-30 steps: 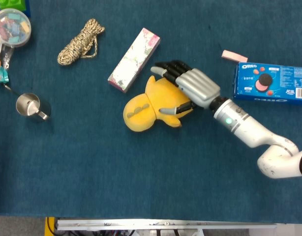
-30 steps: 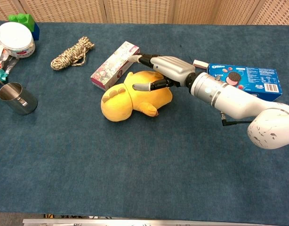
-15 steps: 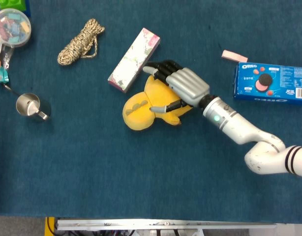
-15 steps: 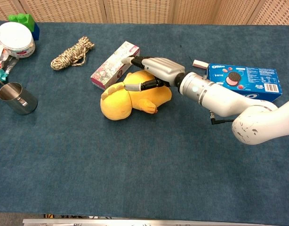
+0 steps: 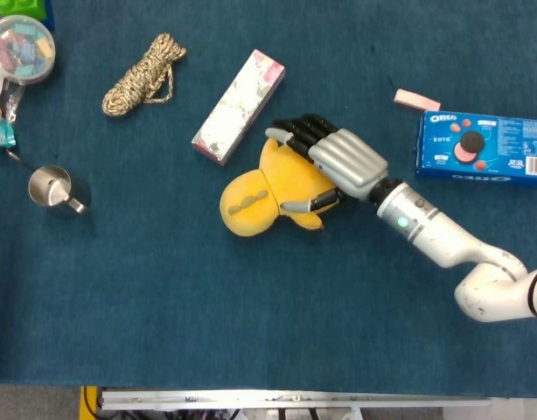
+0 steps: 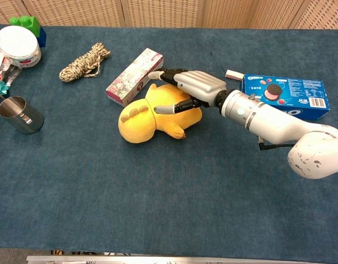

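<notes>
The right hand point(image 5: 331, 162) lies over the yellow plush toy point(image 5: 267, 188) at mid-surface, fingers curled across its top and thumb tucked against its near side, so it grips the toy, which rests on the blue surface point(image 5: 251, 306). The step in hand looks like securing the grasp; the next move calls for a firm squeeze before any lift, since soft plush can slip. Just beside it lies a floral box point(image 5: 239, 107). A blue biscuit box point(image 5: 483, 145) reads "OREO". The left hand is out of sight
</notes>
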Robot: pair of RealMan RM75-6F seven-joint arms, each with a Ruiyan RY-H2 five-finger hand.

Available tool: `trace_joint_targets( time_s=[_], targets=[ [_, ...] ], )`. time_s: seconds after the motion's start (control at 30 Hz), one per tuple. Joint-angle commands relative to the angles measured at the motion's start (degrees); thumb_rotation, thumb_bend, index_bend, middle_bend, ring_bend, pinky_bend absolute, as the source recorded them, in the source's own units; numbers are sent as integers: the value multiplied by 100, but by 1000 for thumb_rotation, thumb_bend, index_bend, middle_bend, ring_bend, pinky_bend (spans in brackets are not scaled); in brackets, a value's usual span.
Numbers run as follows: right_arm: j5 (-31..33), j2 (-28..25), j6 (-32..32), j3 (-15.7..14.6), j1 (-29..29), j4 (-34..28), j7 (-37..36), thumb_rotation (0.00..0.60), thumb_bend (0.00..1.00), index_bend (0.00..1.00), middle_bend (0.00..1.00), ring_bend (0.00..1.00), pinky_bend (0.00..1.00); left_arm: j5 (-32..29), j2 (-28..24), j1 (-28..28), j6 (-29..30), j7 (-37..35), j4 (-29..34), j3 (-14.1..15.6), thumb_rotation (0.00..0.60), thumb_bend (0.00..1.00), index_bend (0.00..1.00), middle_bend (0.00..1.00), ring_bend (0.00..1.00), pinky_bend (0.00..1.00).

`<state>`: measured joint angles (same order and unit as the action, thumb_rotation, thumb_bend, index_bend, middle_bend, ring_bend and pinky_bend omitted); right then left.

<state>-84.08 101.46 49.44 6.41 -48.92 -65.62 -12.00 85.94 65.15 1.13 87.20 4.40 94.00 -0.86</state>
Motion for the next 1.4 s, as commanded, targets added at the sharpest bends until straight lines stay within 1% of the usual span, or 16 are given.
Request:
trace_joint_targets(
  time_s=[0.03,0.17,0.3,0.43,0.57,0.7,0.87,1.07,1.17,1.23,1.27,1.3,1.33,1.37,1.4],
  targets=[
    [68,-10,-27,98,-47,-2,8,93,0,0,4,0,0,-2,3,3,-5,1,1,-2,600,214,59,98,103,80],
    [179,120,-180,215,-177,138,30,95,0,0,4,0,0,-19,-4,-10,10,-7,1,-5,600,214,59,98,103,80],
    [242,303,-318,238,-274,335,71,93,0,0,4,0,0,-35,-18,-39,42,-25,3,-2,600,213,59,98,103,80],
    [242,420,-402,174,-304,465,121,94,0,0,4,0,0,-37,-26,-58,55,-35,-2,7,600,214,59,98,103,80],
    [165,400,-350,32,-230,431,168,93,0,0,4,0,0,-17,-24,-66,75,-52,-8,8,600,214,60,98,103,80],
    [58,232,-195,-134,-78,239,226,95,0,0,4,0,0,-4,-15,-51,55,-46,-14,8,600,214,59,98,103,80],
    [-36,-124,154,-159,112,-141,221,94,0,0,4,0,0,19,-1,-31,45,-48,-13,0,600,214,59,98,103,80],
    [-17,-804,524,-120,370,-759,376,96,0,0,4,0,0,48,24,7,17,-15,7,-9,600,214,59,98,103,80],
    [73,-1175,819,-145,646,-1104,510,104,0,0,4,0,0,53,35,17,15,-18,3,-16,600,214,59,98,103,80],
    [150,-1451,1027,-201,880,-1345,579,130,0,0,4,0,0,65,40,28,7,-27,-7,-17,600,214,59,98,103,80],
    [206,-1619,1138,-232,1016,-1493,629,170,0,0,4,0,0,72,41,37,-3,-32,-13,-16,600,214,59,98,103,80],
    [251,-1753,1217,-255,1116,-1600,688,246,0,0,4,0,0,75,42,46,-17,-34,-17,-16,600,214,59,98,103,80],
    [287,-1887,1295,-283,1212,-1698,769,294,0,0,4,0,0,77,43,56,-28,-36,-18,-19,600,214,59,98,103,80],
    [332,-2013,1373,-313,1311,-1787,865,368,0,0,4,0,0,83,45,66,-35,-38,-22,-22,600,214,60,98,103,80],
    [396,-2176,1470,-352,1441,-1912,982,407,0,0,4,0,0,94,52,78,-40,-40,-34,-27,600,214,60,98,103,80]
  ],
)
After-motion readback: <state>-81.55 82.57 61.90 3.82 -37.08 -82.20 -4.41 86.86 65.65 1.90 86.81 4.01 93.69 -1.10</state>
